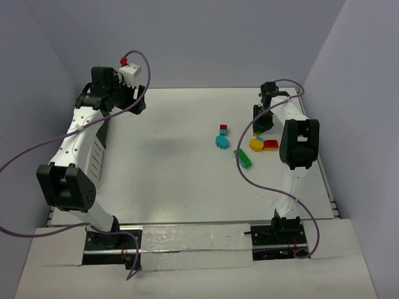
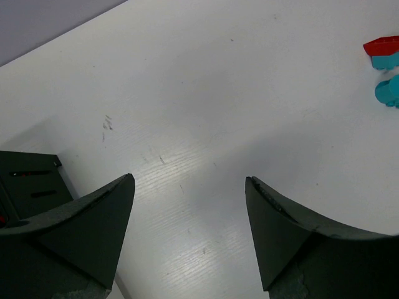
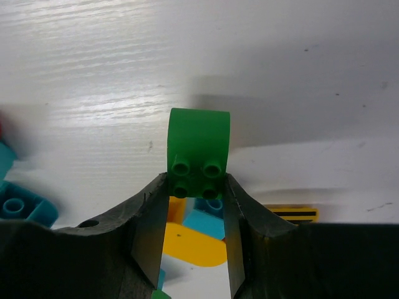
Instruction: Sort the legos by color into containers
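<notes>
Red brick (image 2: pixel 381 45) clipped at the edge, cyan piece (image 2: pixel 388 91) cut too, yellow brick (image 3: pixel 193 246) half hidden behind right gripper (image 3: pixel 196 187)

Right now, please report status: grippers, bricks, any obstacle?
Right gripper shut on green brick. Left gripper open, empty. Yellow piece and cyan piece lie close to the right gripper.

Soft, even overhead light keeps the top view bright, with one faint grey smudge of shadow on the white matte tabletop (image 1: pixel 174 187). In both wrist views glare streaks its grain. The rounded green plastic brick (image 3: pixel 199 140) is sharp and casts a soft shadow rightward. The dark fingers (image 2: pixel 81 230) of the left claw (image 2: pixel 189 179) look slightly soft.
</notes>
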